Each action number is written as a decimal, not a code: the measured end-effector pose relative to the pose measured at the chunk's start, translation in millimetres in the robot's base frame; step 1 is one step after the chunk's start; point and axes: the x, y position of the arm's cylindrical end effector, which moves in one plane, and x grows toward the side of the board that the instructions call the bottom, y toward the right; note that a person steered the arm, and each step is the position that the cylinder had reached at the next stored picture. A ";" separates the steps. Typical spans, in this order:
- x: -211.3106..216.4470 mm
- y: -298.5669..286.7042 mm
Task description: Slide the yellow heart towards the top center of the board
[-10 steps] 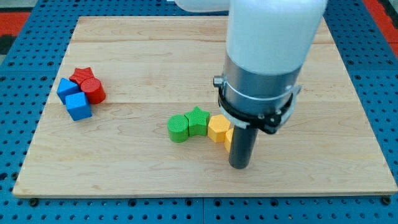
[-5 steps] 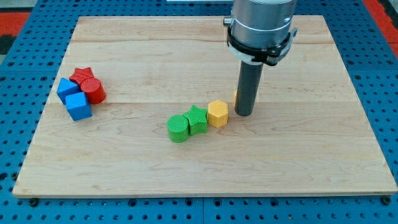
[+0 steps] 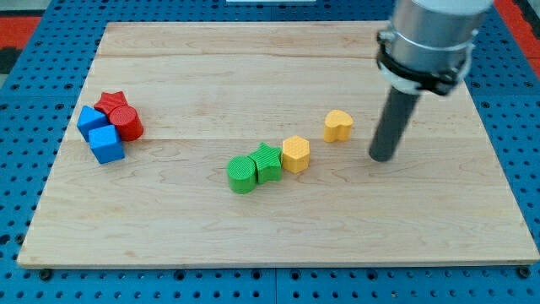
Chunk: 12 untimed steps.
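Observation:
The yellow heart [image 3: 338,125] lies on the wooden board [image 3: 211,67], right of centre, apart from the other blocks. My tip [image 3: 382,157] stands to the heart's right and a little lower, with a clear gap between them. A yellow hexagon [image 3: 295,154] sits to the heart's lower left, touching a green star [image 3: 268,162], with a green cylinder [image 3: 241,175] beyond it.
At the view's left is a tight cluster: a red star [image 3: 111,103], a red cylinder [image 3: 128,123] and two blue blocks [image 3: 93,119] [image 3: 106,144]. The board rests on a blue pegboard [image 3: 25,127].
My tip pushed the yellow heart up away from the yellow hexagon, then moved off to the right of it. The heart now stands alone; the hexagon shifted slightly.

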 end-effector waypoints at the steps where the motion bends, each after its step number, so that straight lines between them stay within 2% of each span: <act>1: -42.2 -42.4; 2: -76.7 -67.9; 4: -154.7 -159.2; 5: -130.2 -157.9; 6: -156.1 -190.1; 7: -208.0 -162.3; 8: -217.2 -178.2; 9: -217.2 -270.9; 10: -248.8 -247.4; 11: -264.5 -180.4; 12: -241.2 -151.8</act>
